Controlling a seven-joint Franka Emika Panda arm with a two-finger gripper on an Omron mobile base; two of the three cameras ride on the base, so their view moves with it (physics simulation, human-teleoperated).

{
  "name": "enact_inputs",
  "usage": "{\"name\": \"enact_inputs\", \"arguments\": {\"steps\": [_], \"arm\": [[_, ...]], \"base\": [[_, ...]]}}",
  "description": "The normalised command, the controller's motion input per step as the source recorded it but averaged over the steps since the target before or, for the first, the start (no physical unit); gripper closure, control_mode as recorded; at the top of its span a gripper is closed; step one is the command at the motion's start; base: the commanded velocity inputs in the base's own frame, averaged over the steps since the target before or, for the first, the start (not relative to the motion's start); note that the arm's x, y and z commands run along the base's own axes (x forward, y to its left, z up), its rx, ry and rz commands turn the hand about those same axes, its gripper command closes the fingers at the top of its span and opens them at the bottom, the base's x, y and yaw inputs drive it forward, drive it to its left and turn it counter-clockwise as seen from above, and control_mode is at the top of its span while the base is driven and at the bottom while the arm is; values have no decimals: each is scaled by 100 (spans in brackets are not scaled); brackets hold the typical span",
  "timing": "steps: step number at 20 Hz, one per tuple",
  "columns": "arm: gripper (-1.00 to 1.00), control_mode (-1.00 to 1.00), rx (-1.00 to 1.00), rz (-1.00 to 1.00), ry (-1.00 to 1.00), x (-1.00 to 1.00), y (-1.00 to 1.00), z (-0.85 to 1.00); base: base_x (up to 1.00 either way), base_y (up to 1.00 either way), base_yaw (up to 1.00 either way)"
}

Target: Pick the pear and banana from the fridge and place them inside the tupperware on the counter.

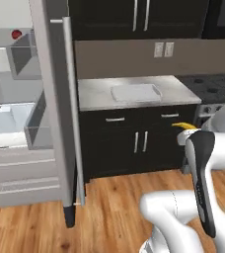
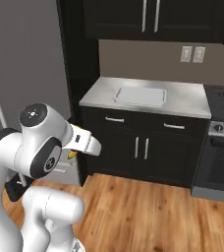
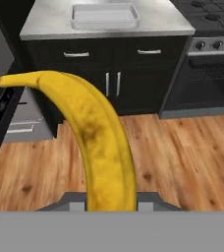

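Gripper [image 3: 111,202] clamps banana [image 3: 97,138]; left base view shows pear [image 1: 17,34].

Both base cams sit behind the arm, looking forward and down from a fair way back. The left one takes in the open fridge [image 1: 16,123] plus the tabletop [image 1: 134,91]; the right one shares that tabletop and the tupperware [image 2: 140,96]. The hand cam looks along the banana [image 3: 101,142], close up, toward the same cabinets.
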Motion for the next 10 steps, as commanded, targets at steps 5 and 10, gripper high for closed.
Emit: {"name": "enact_inputs", "arguments": {"steps": [5, 10], "arm": [[100, 100, 0, 0, 0, 0, 0, 0], [100, 100, 0, 0, 0, 0, 0, 0]], "base": [[64, -79, 50], [72, -68, 11]]}}
